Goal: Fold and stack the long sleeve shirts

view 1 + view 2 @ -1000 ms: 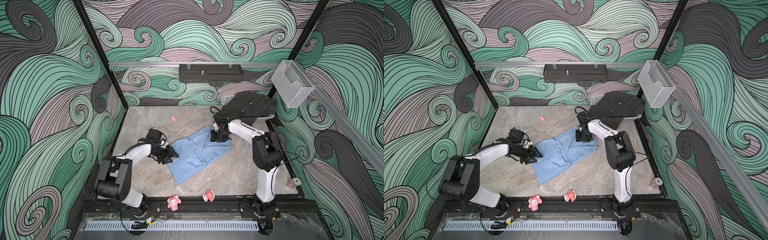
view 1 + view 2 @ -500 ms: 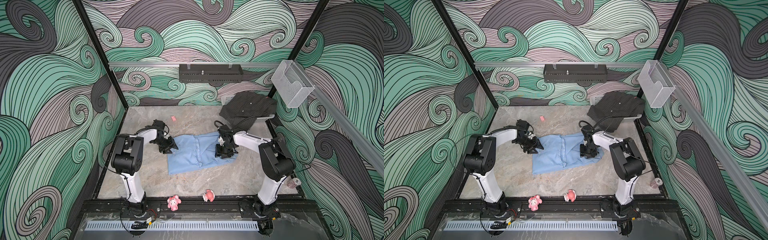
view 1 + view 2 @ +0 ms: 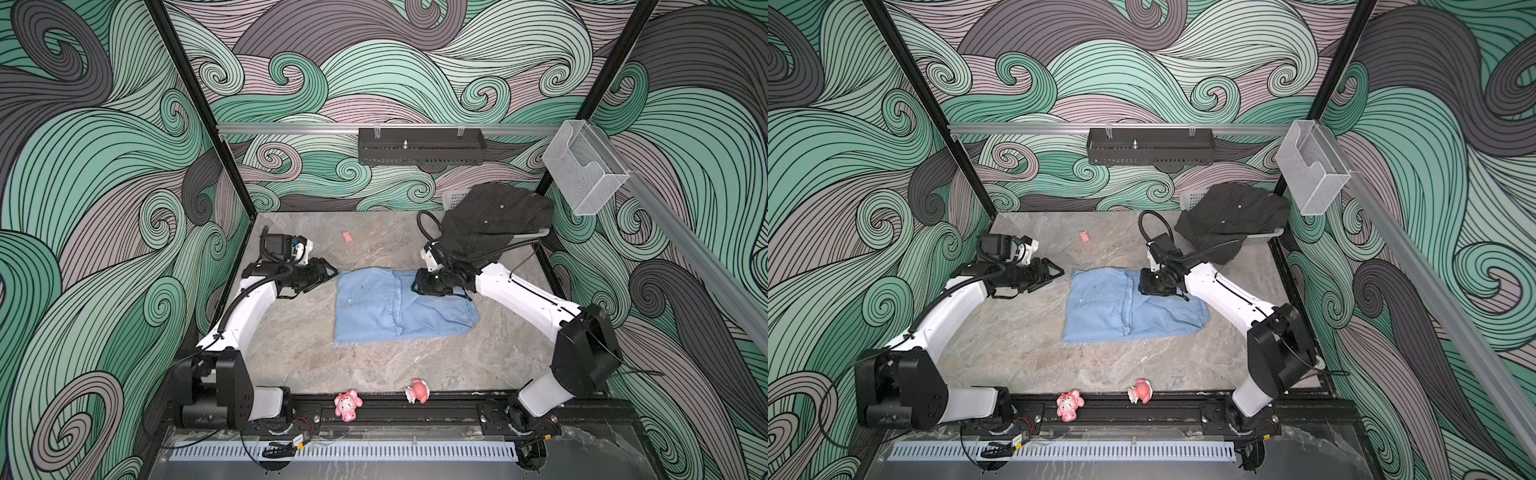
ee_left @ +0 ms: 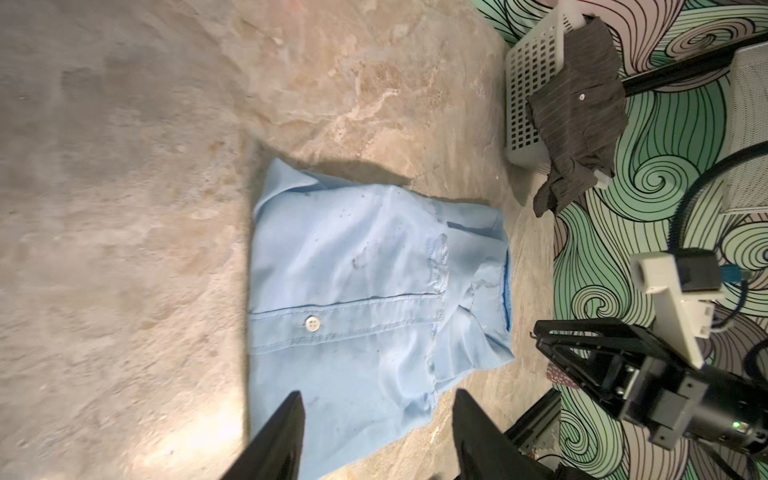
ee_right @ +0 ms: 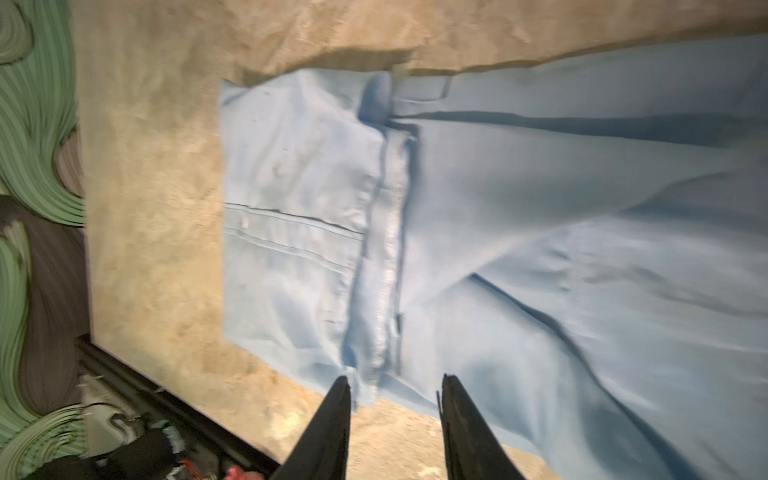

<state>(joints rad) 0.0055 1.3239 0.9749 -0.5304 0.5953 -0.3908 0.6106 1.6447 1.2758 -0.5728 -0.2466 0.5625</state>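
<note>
Swirling green walls all round, a marbled grey bench (image 3: 291,345) below, and the light blue shirt (image 3: 386,307) lies flat in the middle of it, folded to a rough rectangle with its button strip on top. The left tool (image 3: 330,272) sits just off the shirt's left edge, fingers spread and nothing between them, placed, I'd say, to catch that edge for another fold. The right tool (image 3: 417,286) hangs over the far right part of the cloth, fingers parted by a narrower gap. Its wrist view shows no fabric caught. In the far right corner the dark pinstriped shirt (image 3: 494,216) drapes over a white basket (image 4: 528,83), untouched. One shirt partly folded, then, and stacking yet to come.
</note>
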